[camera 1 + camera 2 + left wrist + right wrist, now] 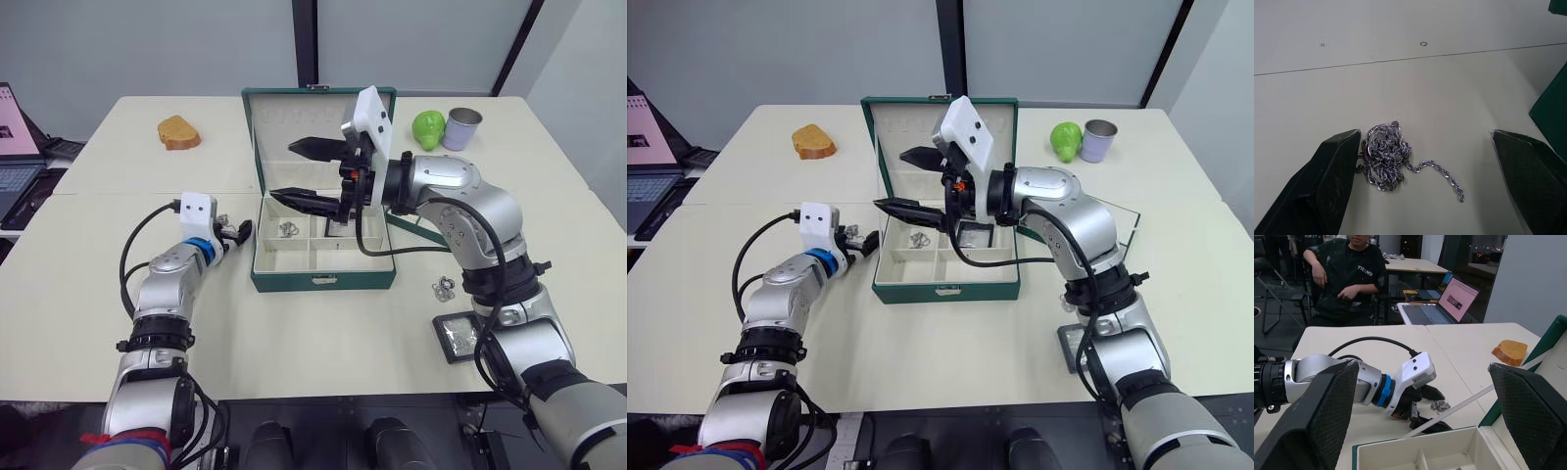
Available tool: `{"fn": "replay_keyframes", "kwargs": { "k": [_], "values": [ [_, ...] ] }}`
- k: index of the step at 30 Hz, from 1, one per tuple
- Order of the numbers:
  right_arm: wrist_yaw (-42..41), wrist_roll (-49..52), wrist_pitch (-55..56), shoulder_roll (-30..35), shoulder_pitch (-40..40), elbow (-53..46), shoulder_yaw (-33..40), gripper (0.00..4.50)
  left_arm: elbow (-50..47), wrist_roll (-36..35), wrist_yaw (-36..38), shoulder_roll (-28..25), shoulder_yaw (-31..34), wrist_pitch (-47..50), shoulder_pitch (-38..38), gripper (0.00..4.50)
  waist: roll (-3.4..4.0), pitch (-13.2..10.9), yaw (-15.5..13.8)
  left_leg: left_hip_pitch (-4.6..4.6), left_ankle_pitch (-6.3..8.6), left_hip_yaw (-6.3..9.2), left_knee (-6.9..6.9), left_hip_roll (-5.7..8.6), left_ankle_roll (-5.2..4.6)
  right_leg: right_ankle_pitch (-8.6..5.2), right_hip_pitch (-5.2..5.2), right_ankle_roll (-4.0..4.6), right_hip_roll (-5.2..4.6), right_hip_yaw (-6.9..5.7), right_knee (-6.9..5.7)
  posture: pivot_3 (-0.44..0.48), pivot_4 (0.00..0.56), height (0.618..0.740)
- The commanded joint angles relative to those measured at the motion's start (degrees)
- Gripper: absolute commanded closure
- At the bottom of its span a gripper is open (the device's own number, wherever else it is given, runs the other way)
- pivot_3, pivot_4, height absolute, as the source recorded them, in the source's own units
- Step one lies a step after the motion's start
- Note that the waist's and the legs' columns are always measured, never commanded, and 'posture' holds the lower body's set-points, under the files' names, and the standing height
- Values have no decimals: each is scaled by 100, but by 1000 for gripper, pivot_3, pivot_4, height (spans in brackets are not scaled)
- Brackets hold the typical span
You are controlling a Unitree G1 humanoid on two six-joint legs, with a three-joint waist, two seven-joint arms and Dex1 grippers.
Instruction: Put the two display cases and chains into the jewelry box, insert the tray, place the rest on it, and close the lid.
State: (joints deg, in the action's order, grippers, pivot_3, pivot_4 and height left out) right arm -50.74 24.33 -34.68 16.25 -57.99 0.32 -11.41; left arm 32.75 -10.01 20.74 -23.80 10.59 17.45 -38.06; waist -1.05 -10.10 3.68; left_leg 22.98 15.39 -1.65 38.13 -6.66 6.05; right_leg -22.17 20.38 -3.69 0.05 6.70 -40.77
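Left hand (1425,181) is down on the desk (88,245), fingers spread wide and holding nothing, with a tangled chain (1388,156) lying between them, bunched right against one finger and trailing a loose tail toward the other. That puts the chain just off the left wall of the jewelry box (323,279), near the middle of the desk. It looks light, limp and slippery, so pinching the knotted clump, not the tail, seems the safer hold.

Over at the box, the right hand (304,174) hangs above the open compartments, fingers wide apart and empty. One display case (338,227) sits inside the box, with a chain (287,229) already in a compartment. The second display case (457,337) lies near the desk's front right edge, small rings (444,288) just behind it.
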Motion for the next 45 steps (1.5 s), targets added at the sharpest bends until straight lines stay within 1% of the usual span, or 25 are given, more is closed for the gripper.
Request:
{"fn": "replay_keyframes", "kwargs": {
  "k": [1,7,12,26,29,41,42,45],
  "values": [
    [-100,58,81,12,-7,-241,67,0,128,72,-40,4,-35,-109,-126,45,0,0,0,0,0,0,0,0,0,0,0,0,0,-1,0,0,150,740],
    [-142,22,83,6,52,-273,59,0,182,186,-250,-53,33,-253,-176,45,0,0,5,0,0,0,-1,0,0,0,0,0,0,-1,0,0,150,740],
    [-209,17,87,14,104,-285,50,0,128,132,-370,-84,141,-268,-186,45,0,0,5,1,0,0,-2,0,0,0,0,0,0,-1,1,0,150,740],
    [-259,18,62,39,147,-326,54,0,168,175,-148,-79,-25,410,-125,45,0,0,4,-1,0,0,-5,0,1,0,-2,0,0,-1,1,0,150,740],
    [-264,24,55,53,148,-328,62,0,152,189,-198,-66,-1,420,-110,583,0,0,3,-3,0,0,-5,0,1,0,-3,0,0,-1,2,0,150,740],
    [-341,35,98,81,140,-297,89,0,64,205,-215,-77,17,428,-44,4164,0,0,2,-3,0,0,-7,0,1,0,-4,0,0,-1,3,0,150,740],
    [-346,35,101,87,145,-298,92,0,56,204,-217,-79,20,432,-41,4346,0,0,2,-3,0,0,-7,0,1,0,-4,0,0,-1,3,0,150,740],
    [-383,55,108,141,187,-322,126,0,41,202,-221,-92,33,414,-38,4370,0,0,1,-4,0,0,-7,0,1,0,-4,0,0,-1,3,0,150,740]
  ]
}}
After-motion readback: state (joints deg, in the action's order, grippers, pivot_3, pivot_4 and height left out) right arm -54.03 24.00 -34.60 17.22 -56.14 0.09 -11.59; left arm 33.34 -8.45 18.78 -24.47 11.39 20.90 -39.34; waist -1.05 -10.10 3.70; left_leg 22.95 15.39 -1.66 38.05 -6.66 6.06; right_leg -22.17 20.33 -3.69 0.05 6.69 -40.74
